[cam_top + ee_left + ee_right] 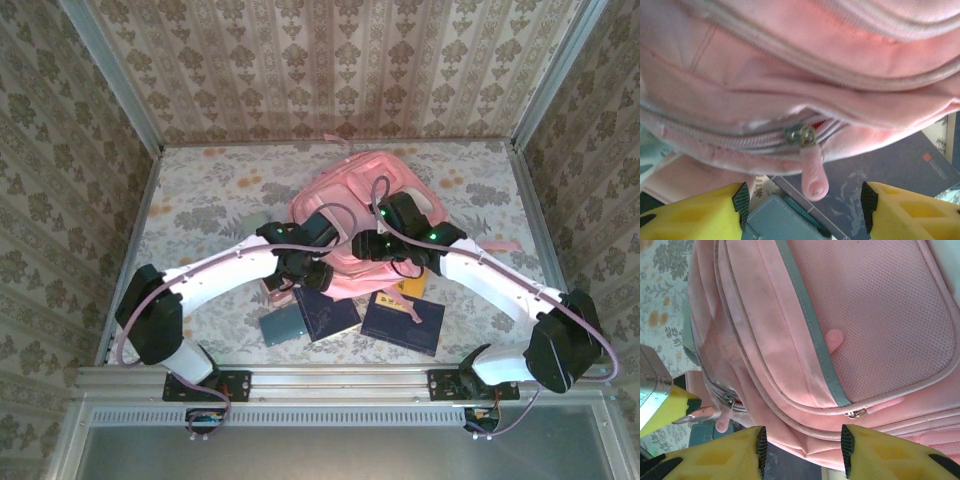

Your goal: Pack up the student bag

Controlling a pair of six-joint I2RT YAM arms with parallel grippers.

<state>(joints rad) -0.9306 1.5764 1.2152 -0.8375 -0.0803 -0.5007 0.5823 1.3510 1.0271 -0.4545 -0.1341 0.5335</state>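
I see the student bag [350, 195] lying on the table [200, 200]. At the bag's near edge my left gripper [802, 207] is spread wide, with the zipper pull [812, 172] hanging untouched between its fingers. My right gripper [801, 450] also gapes, just short of the bag.

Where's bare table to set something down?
Free: far-left table, between the left wall and the student bag; a smaller far-right corner beyond the strap. Crowded: near edge, notebooks under the left arm and right arm.
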